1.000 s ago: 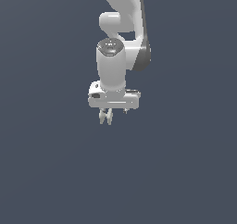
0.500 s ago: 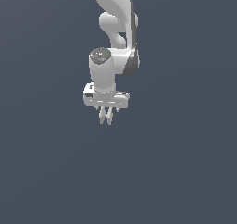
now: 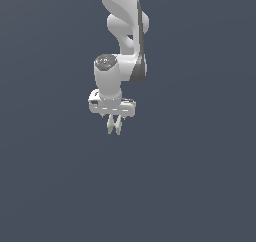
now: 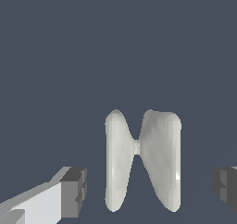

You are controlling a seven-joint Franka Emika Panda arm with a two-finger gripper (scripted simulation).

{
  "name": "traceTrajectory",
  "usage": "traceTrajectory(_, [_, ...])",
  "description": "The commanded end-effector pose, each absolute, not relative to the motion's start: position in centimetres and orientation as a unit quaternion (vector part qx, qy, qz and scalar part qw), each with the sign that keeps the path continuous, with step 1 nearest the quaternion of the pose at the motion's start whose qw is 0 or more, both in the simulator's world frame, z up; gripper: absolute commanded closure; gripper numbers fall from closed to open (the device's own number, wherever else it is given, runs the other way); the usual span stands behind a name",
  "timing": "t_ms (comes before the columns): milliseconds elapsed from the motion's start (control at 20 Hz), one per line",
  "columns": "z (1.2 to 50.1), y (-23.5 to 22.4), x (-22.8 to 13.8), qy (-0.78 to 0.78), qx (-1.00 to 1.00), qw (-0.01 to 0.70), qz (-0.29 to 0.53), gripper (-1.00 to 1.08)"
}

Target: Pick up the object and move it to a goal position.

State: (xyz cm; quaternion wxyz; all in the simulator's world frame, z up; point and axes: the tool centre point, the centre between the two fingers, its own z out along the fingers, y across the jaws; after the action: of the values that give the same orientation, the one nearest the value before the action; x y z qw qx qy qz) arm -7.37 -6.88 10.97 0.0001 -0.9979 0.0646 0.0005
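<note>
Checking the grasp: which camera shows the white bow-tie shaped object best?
The wrist view: the white object sits in its lower middle, with gaps to both pads. The exterior view shows only small pale prongs at the gripper; object or fingers, I cannot tell.

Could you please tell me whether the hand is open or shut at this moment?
Open. In the wrist view the fingertips stand far apart, with the white object between them, touching neither.

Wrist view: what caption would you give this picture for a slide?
Seen from the wrist, a pale bow-tie-shaped object sits between the open gripper's dark fingertips, untouched.
</note>
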Motion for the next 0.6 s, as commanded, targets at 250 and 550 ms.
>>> traceTrajectory(250, [9.4,-6.9,-7.5,0.065,-0.998,0.0,0.0,-0.92])
traceTrajectory(550, [6.6,-6.9,-7.6,0.065,-0.998,0.0,0.0,-0.92])
